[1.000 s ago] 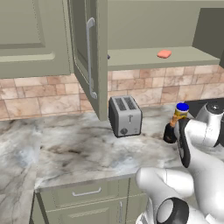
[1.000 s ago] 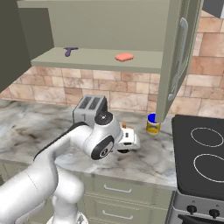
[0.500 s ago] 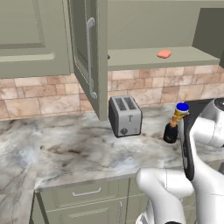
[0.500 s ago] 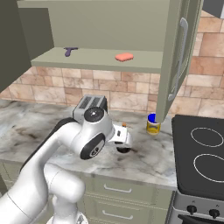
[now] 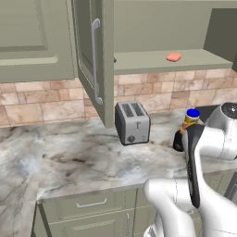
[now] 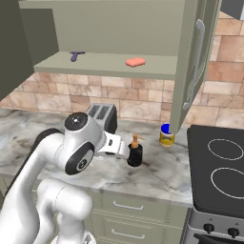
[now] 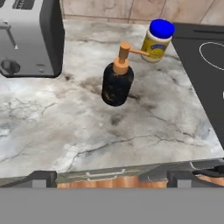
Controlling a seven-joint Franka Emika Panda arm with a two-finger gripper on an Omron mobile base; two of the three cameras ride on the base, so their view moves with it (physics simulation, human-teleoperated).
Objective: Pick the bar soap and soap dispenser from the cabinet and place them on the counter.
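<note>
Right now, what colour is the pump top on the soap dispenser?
Orange, on a black bottle: the soap dispenser stands on the counter, clearest in the hand view.

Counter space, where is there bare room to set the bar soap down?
The counter is bare left of the toaster, and in front of the soap dispenser toward the edge. It is crowded between the dispenser, yellow jar and stove.

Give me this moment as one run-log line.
gripper: open, empty, clear of dispenser | soap dispenser: upright on counter | bar soap: on cabinet shelf | next: likely bar soap
</note>
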